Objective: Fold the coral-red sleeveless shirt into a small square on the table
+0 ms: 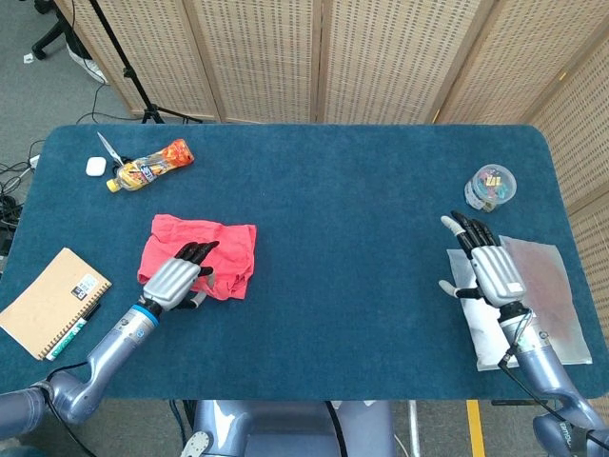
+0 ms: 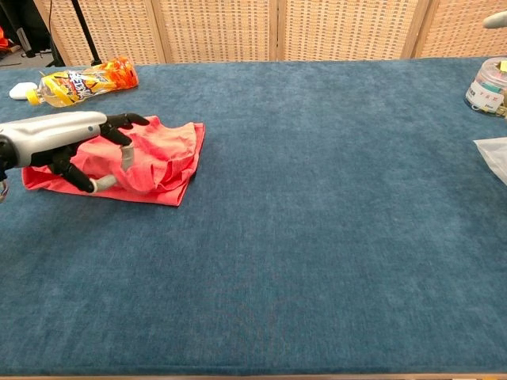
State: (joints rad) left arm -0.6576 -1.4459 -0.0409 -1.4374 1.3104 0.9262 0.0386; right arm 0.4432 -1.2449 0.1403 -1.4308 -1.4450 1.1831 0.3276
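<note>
The shirt [image 1: 202,254] lies folded into a rough, rumpled square on the left part of the blue counter [image 1: 343,238], its near edge uneven and its top layer creased. The left robot hand [image 1: 178,278] is at the shirt's near left corner, fingers [image 2: 127,120] spread and reaching over the cloth from the robot's side; in the chest view the hand [image 2: 70,134] appears to hover just above the fabric with nothing in it, though whether a fingertip touches the cloth cannot be told. Beyond the shirt, toward the far left corner, lie a drink bottle [image 1: 152,165], scissors [image 1: 108,147] and a small white case [image 1: 94,166]. At the near left edge sits a notebook [image 1: 52,301] with a pen [image 1: 71,335] beside it. Well apart, on the right side, the right robot hand [image 1: 487,267] rests with fingers extended and apart, holding nothing, over a white sheet [image 1: 547,295]. A round container [image 1: 491,187] stands beyond it.
</note>
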